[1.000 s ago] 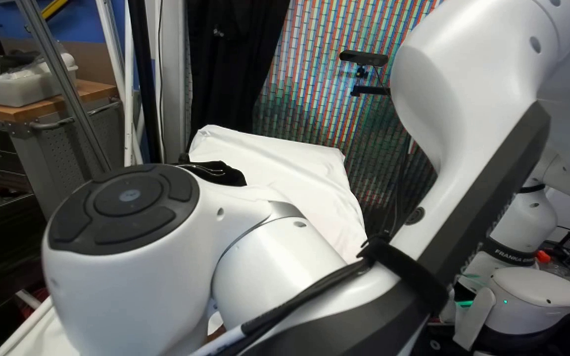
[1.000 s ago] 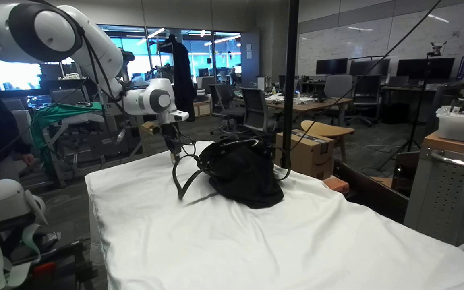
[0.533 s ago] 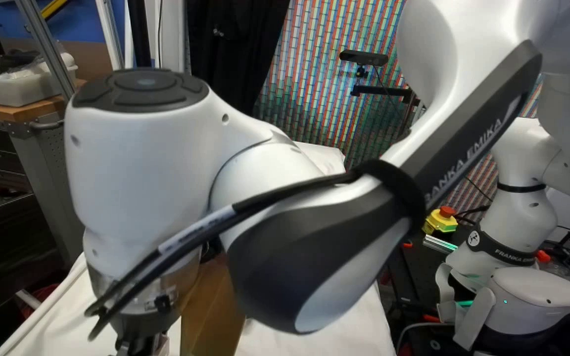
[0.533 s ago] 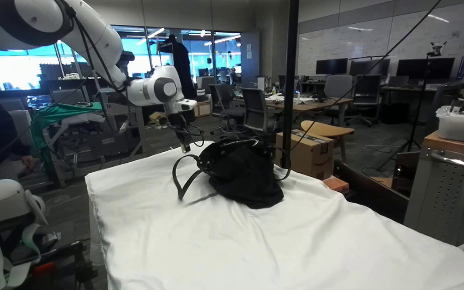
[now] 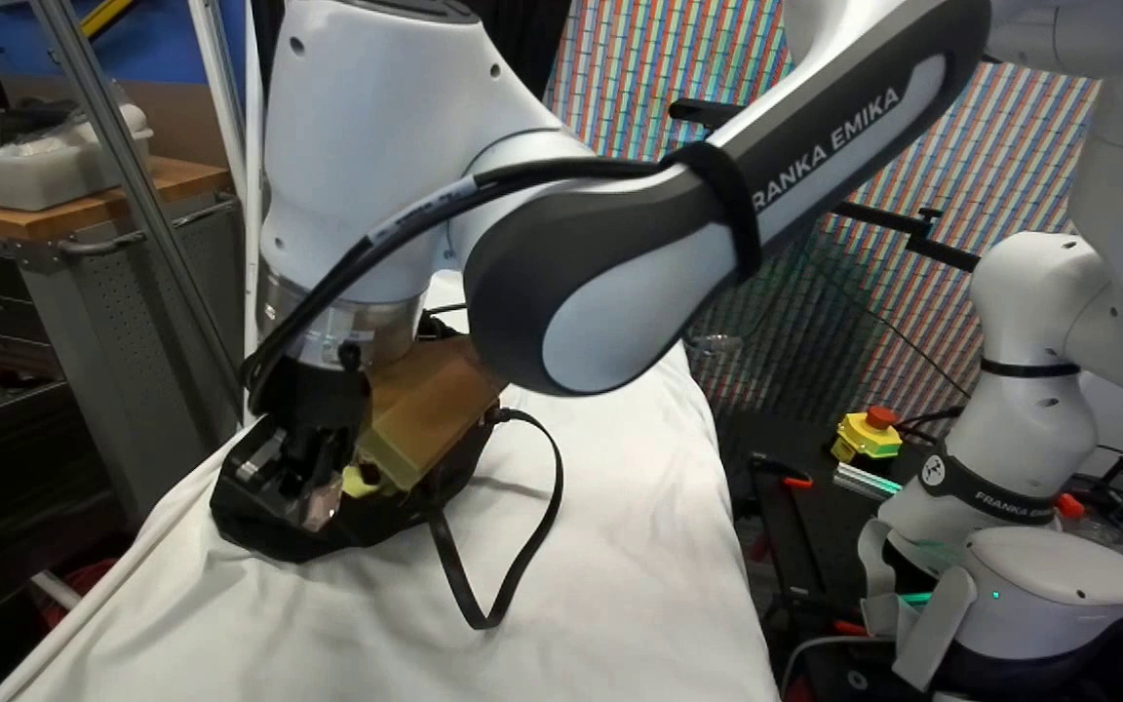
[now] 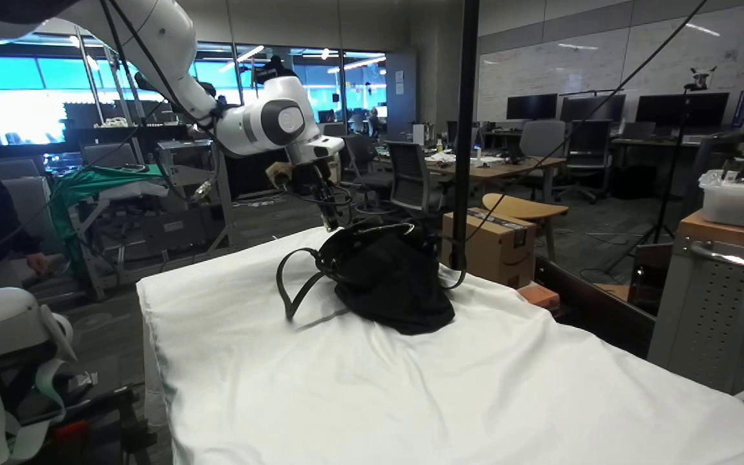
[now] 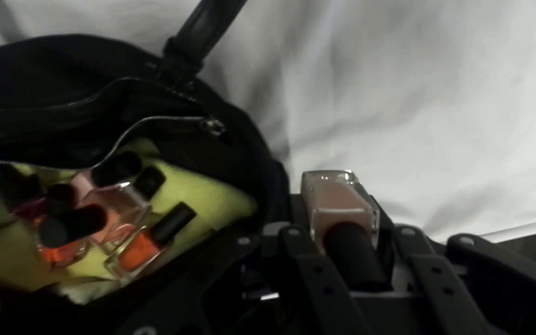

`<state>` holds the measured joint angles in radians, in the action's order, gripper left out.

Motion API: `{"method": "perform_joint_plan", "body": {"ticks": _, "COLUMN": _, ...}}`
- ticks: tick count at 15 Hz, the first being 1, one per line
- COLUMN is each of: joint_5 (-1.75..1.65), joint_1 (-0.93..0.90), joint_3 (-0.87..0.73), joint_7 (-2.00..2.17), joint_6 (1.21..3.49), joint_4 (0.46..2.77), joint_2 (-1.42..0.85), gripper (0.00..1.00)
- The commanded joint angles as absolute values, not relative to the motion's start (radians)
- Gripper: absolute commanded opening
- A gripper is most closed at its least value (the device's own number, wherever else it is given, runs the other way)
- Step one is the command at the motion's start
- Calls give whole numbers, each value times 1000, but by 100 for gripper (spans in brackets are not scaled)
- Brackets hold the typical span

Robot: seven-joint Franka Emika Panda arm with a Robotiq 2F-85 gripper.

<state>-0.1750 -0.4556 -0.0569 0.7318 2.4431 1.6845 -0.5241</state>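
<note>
White-draped table (image 6: 346, 394), softly creased, open black bag (image 6: 392, 284) on top

Arm (image 6: 178, 55) comes in from upper left in an ext. view, sloping down to the wrist (image 6: 275, 123); forearm (image 5: 834, 127) runs diag., its high end toward upper right in an ext. view; gripper (image 7: 340, 211) hangs below the wrist, pointing down w/ a slight tilt off vert.; in wrist view the fingers (image 7: 322, 279) reach up from the bottom edge, side by side, clamped in a grip w/ a gap betw. their tips.
</note>
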Motion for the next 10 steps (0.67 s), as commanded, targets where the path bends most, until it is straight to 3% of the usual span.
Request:
{"method": "perform_joint_plan", "body": {"ticks": 1, "joint_5": -221, "joint_1": -412, "joint_3": -83, "joint_7": 787, "joint_6": 2501, "joint_4": 1781, "joint_2": -434, "gripper": 15}}
{"method": "perform_joint_plan", "body": {"ticks": 10, "joint_5": -256, "joint_1": -296, "joint_3": -121, "joint_7": 808, "joint_6": 2508, "joint_4": 1804, "joint_2": -401, "gripper": 15}}
